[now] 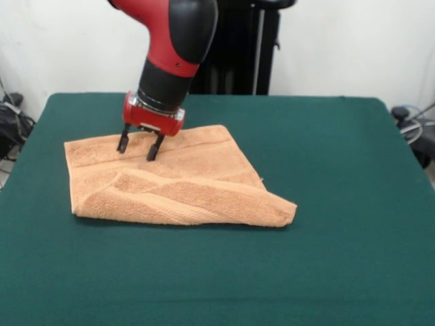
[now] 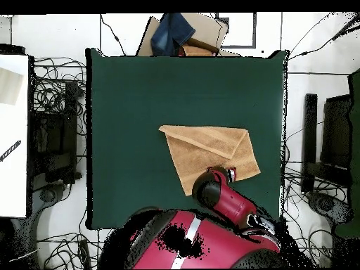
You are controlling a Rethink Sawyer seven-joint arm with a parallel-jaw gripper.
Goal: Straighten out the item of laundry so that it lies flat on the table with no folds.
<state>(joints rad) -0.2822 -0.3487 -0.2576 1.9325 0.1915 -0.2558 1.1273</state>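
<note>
One towel point(image 1: 173, 180) lies on the green bench point(image 1: 326, 258), a little to the left of the middle in the front view, and it is not flat yet. Going from the near side: the edge closest to the camera is thick and rounded, because a flap of cloth is folded over there. This flap runs as a slanted band across the lower half of the towel and ends in a blunt point at the right. It is doubled, so it stands a little higher than the rest.

Behind the flap, the far part of the towel lies in a single layer, with a woven stripe that crosses it and a paler hem along the far edge. The colour is peach-orange and the surface is soft terry. In the overhead view the towel point(image 2: 204, 151) shows as a slanted shape with a triangular fold at the side away from the robot.

Farther back, the gripper point(image 1: 139, 146) hangs over the far left part of the towel. The jaws stand apart with an empty gap between them, holding nothing, and their tips are at the cloth or just above it; I cannot tell which. I judge this placement aims at pinning or pinching the single layer near the far edge, so that the folded flap can later be drawn open.
</note>
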